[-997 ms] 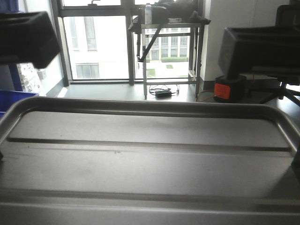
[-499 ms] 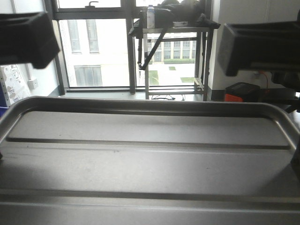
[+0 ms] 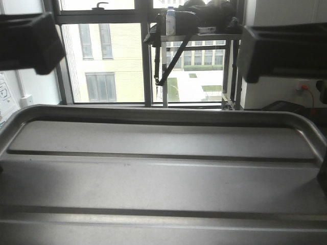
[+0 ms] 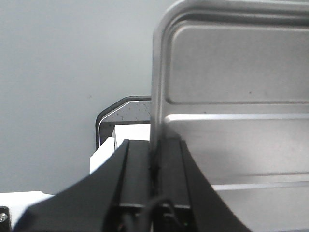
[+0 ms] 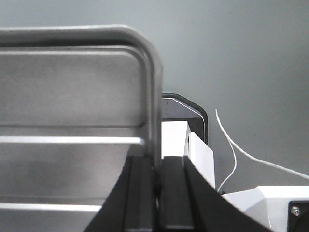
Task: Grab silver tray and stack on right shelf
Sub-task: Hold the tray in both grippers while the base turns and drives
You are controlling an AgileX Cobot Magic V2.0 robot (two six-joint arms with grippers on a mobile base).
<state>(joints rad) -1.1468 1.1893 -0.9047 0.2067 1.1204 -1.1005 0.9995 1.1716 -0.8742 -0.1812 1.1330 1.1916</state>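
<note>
The silver tray [image 3: 163, 173], a shiny shallow rectangle of metal with rounded corners, a raised rim and two long ridges across its base, hangs off the desk between the two tools, with its long side across the front view. The left tool [image 4: 154, 174], two black flat fingers, is closed thin on the tray's left rim, one finger inside the rim and one outside. The right tool [image 5: 157, 188] pinches the right rim in the same way. Nothing lies in the tray; its base is bare.

The right shelf shows in no view, so this reads as the carry toward it. To do it well, both tools should travel at one height and at one spacing. If they drift apart, the narrow rim may slip from a pinch; if they close in, the thin metal may bow. Any turn is best made slowly, with the tray level. At the rack, the edge beyond the tool tips should go onto the rollers first, and neither pinch should let go until the rollers bear the weight.

Beyond the tool tips stand a tall dark-framed window [image 3: 117, 61] and a steel-framed stand [image 3: 199, 38] bearing a bottle and dark gear. Below the right tool runs a thin white cable [image 5: 241, 151].
</note>
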